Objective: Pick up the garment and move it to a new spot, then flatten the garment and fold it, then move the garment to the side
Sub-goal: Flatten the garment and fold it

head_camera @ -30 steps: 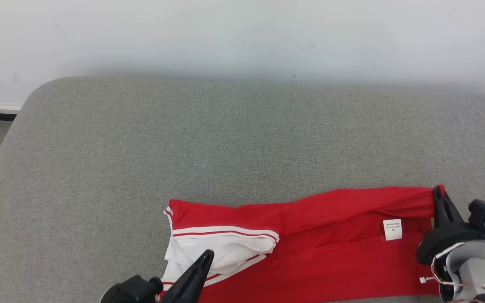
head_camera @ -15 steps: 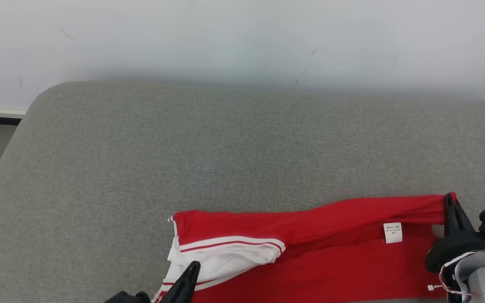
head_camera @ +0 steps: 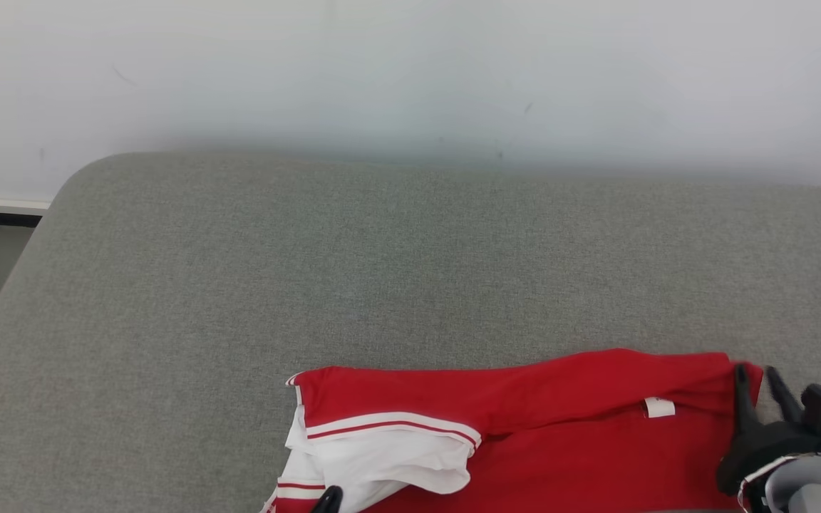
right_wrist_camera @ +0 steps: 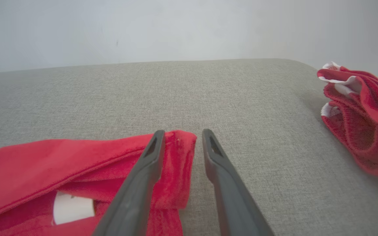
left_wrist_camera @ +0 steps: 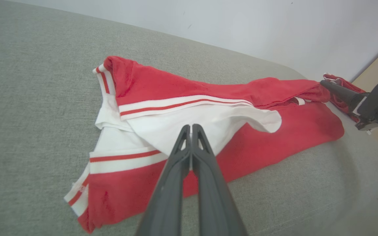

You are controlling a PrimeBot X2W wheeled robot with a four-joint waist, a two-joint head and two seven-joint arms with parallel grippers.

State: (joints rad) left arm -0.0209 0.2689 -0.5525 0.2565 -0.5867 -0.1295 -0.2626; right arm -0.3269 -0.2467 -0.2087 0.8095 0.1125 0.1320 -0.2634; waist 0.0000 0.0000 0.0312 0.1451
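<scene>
Jaws of right gripper [head_camera: 754, 372] parted at garment's [head_camera: 560, 442] right corner, head view; garment lies rumpled at near edge of cushion [head_camera: 382, 271]. Left wrist view: left gripper [left_wrist_camera: 190, 126] clenched above white panel, hold on cloth unclear. Right wrist view: corner partly between jaws. Judged: flattening unfinished; fold and side move remain.

On my feeds the garment [head_camera: 560, 434] reads bright red, with a white panel at one end edged by white bands that carry a thin red stripe, and a small white label [head_camera: 659, 407]. The cushion [head_camera: 382, 271] is a flecked grey weave and the wall [head_camera: 410, 71] plain off-white. The left claw [left_wrist_camera: 190, 131] and right claw [right_wrist_camera: 183, 132] are dark grey. A bundle of cloth [right_wrist_camera: 363, 108] is red with white trim.
</scene>
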